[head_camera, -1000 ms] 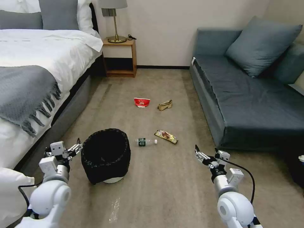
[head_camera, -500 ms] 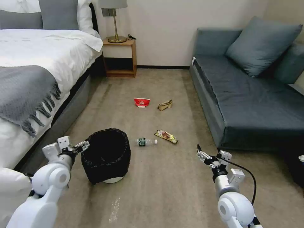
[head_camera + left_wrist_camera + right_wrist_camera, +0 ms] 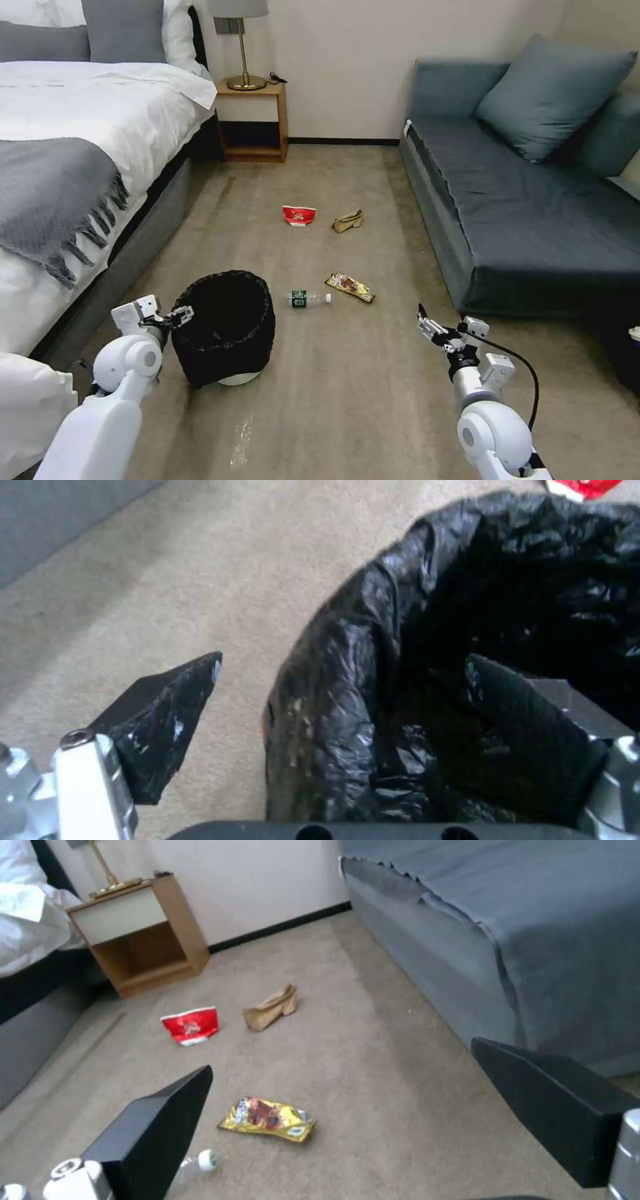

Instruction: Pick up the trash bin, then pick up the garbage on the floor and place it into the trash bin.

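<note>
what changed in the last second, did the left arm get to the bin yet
The left gripper moved in toward the trash bin and down to its rim; its open fingers now straddle the bagged rim, one outside, one inside, not yet closed. The right gripper barely shifted and hangs open over the carpet. Bin, bottle, wrapper, red container and crumpled paper stayed put.

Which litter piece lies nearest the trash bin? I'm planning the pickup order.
The small clear bottle with the dark green label, lying on its side just beside the trash bin; the other three pieces lie farther off.
</note>
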Available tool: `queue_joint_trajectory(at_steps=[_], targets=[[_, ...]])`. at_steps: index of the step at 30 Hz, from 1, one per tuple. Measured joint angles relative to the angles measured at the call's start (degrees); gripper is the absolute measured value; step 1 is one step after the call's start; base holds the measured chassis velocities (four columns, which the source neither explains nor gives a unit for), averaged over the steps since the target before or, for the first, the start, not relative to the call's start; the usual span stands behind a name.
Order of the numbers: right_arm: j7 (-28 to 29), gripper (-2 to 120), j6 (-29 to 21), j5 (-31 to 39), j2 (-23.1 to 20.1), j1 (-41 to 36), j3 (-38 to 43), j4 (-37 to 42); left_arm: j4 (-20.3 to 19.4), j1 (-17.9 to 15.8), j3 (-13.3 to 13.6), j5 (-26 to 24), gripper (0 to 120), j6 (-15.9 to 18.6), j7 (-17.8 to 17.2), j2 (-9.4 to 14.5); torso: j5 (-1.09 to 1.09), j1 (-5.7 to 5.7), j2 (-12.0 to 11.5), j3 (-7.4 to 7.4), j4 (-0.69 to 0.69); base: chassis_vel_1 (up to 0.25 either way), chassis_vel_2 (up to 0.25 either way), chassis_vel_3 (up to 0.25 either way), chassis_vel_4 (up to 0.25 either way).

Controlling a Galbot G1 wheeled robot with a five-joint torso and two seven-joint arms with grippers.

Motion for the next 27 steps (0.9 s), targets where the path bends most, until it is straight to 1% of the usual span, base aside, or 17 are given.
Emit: queue_joint_trajectory(at_steps=[3, 6, 7, 8, 9, 12, 13, 15, 16, 17, 18, 19, 21, 22, 24, 25, 27], targets=[[0.0, 100, 0.0, 0.0, 0.0, 0.0, 0.2, -0.1, 2.2, -0.6, 0.6, 1.5, 95, -0.2, 0.2, -0.8, 0.0, 0.0, 0.0, 0.0, 0.0, 0.0, 0.0, 0.0, 0.0], [0.0, 100, 0.0, 0.0, 0.0, 0.0, 0.2, -0.1, 3.2, -0.8, 0.7, 2.2, 95, -0.4, 0.2, -1.1, 0.02, 0.0, 0.0, 0.0, 0.01, 0.0, 0.0, 0.0, 0.0], [0.0, 100, 0.1, 0.0, 0.0, 0.0, 0.2, -0.2, 3.5, -0.9, 0.7, 2.4, 93, -0.5, 0.3, -1.1, 0.06, 0.0, 0.0, -0.01, 0.01, 0.0, 0.0, 0.0, 0.0], [0.0, 100, 0.1, 0.0, 0.0, 0.0, 0.3, -0.2, 3.9, -0.9, 0.6, 2.8, 89, -0.6, 0.6, -1.2, 0.05, 0.0, 0.0, -0.01, 0.01, 0.0, 0.0, 0.0, 0.0], [0.0, 100, 0.1, 0.0, 0.0, 0.0, 0.3, -0.2, 3.9, -0.9, 0.6, 2.8, 89, -0.6, 0.6, -1.2, 0.05, 0.0, 0.0, -0.01, 0.01, 0.0, 0.0, 0.0, 0.0], [0.1, 100, 0.2, 0.0, 0.0, -0.2, 0.3, -0.2, 4.2, -0.9, 0.6, 3.4, 75, -0.6, 1.0, -1.4, 0.03, 0.0, 0.0, -0.01, 0.01, 0.0, 0.0, 0.0, 0.0], [0.1, 100, 0.2, 0.0, 0.0, -0.2, 0.3, -0.2, 4.2, -0.9, 0.6, 3.4, 75, -0.6, 1.0, -1.4, 0.03, 0.0, 0.0, -0.01, 0.01, 0.0, 0.0, 0.0, 0.0], [0.1, 100, 0.2, 0.1, 0.0, -0.2, 0.3, -0.1, 4.2, -0.9, 0.6, 3.7, 63, -0.6, 1.1, -1.8, 0.03, 0.0, 0.0, -0.01, 0.0, 0.0, 0.0, 0.0, 0.0], [0.2, 100, 0.2, 0.1, 0.0, -0.1, 0.3, -0.1, 4.2, -0.8, 0.6, 3.8, 60, -0.6, 1.1, -1.9, 0.03, 0.0, 0.0, -0.01, 0.01, 0.0, 0.0, 0.0, 0.0], [0.2, 100, 0.2, 0.1, 0.0, -0.1, 0.3, -0.1, 4.2, -0.8, 0.6, 3.8, 60, -0.6, 1.1, -1.9, 0.03, 0.0, 0.0, -0.01, 0.01, 0.0, 0.0, 0.0, 0.0], [0.2, 100, 0.2, 0.2, 0.0, -0.2, 0.3, 0.0, 4.2, -0.6, 0.7, 4.0, 55, -0.6, 1.3, -2.1, 0.03, 0.0, 0.0, -0.01, 0.0, 0.0, 0.0, 0.0, 0.0], [0.2, 100, 0.2, 0.2, 0.0, -0.3, 0.3, 0.2, 4.2, -0.4, 0.7, 4.2, 52, -0.7, 1.4, -2.2, 0.03, 0.0, 0.0, -0.01, 0.0, 0.0, 0.0, 0.0, 0.0], [0.2, 100, 0.2, 0.3, 0.0, -0.5, 0.3, 0.6, 4.1, 0.1, 0.6, 4.8, 41, -0.9, 1.9, -2.4, 0.02, 0.0, 0.0, -0.01, 0.0, 0.0, 0.0, 0.0, 0.0], [0.2, 100, 0.2, 0.3, 0.0, -0.5, 0.3, 0.6, 4.1, 0.1, 0.6, 4.8, 41, -0.9, 1.9, -2.4, 0.02, 0.0, 0.0, -0.01, 0.0, 0.0, 0.0, 0.0, 0.0], [0.2, 100, 0.2, 0.3, 0.0, -0.7, 0.2, 0.9, 3.8, 0.6, 0.4, 5.5, 32, -1.2, 2.4, -2.6, 0.01, 0.0, 0.0, -0.01, 0.0, 0.0, 0.0, 0.0, 0.0], [0.2, 100, 0.2, 0.3, 0.0, -0.7, 0.2, 0.9, 3.8, 0.6, 0.4, 5.5, 32, -1.2, 2.4, -2.6, 0.01, 0.0, 0.0, -0.01, 0.0, 0.0, 0.0, 0.0, 0.0], [0.3, 100, 0.2, 0.3, 0.0, -0.8, 0.2, 1.1, 3.2, 1.4, 0.2, 6.4, 22, -1.9, 2.9, -2.6, 0.01, 0.0, 0.0, -0.01, 0.0, 0.0, 0.0, 0.0, 0.0]])
